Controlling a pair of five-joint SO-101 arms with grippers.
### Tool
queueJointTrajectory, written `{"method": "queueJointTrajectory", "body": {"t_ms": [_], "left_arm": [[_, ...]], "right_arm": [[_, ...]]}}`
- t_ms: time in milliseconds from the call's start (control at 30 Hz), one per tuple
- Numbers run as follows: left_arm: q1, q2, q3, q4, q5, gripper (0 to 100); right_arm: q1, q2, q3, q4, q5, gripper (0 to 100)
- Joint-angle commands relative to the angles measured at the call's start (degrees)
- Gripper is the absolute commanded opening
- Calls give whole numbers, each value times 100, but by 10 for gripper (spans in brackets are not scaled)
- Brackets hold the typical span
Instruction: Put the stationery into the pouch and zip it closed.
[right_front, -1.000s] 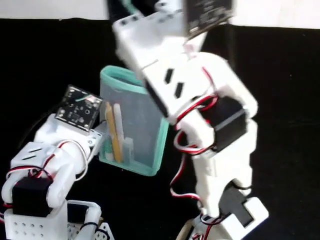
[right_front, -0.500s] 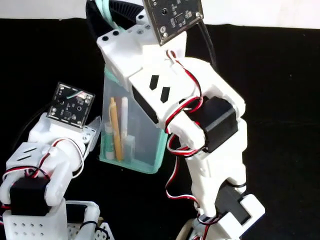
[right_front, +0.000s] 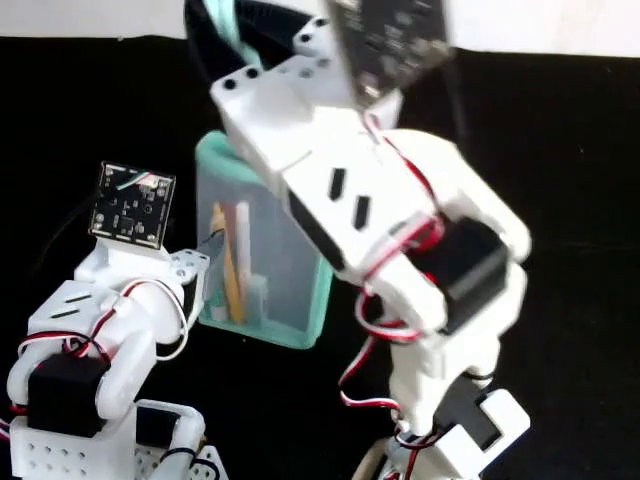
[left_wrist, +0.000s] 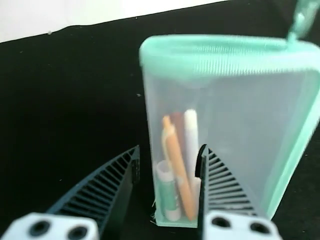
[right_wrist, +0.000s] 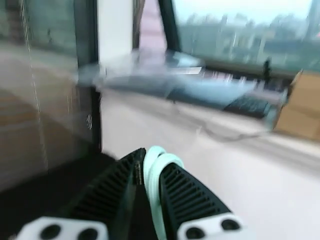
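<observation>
Nearest, the left gripper (left_wrist: 169, 152) sits with jaws spread astride the lower corner of the upright pouch (left_wrist: 240, 115), where pens (left_wrist: 177, 170) stand inside. Farther up, the right gripper (right_wrist: 150, 156) pinches the mint zip pull (right_wrist: 161, 160) at the pouch's top.

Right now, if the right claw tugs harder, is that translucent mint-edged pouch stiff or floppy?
Probably semi-stiff: the translucent mint-edged pouch shows flat, upright walls. Likely bottom-heavy, with the orange pen sitting low. It may swing, since the right claw grips its mint zipper pull.
</observation>
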Motion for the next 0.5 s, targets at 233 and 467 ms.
{"method": "queueJointTrajectory", "body": {"t_ms": [233,467], "left_arm": [[1086,-48,-22,-18,466,207],[1525,-31,-655,-26,1565,207]], "right_arm": [[1323,-66,-1007,22,18,6],[1420,-48,-980,365,18,6]]}}
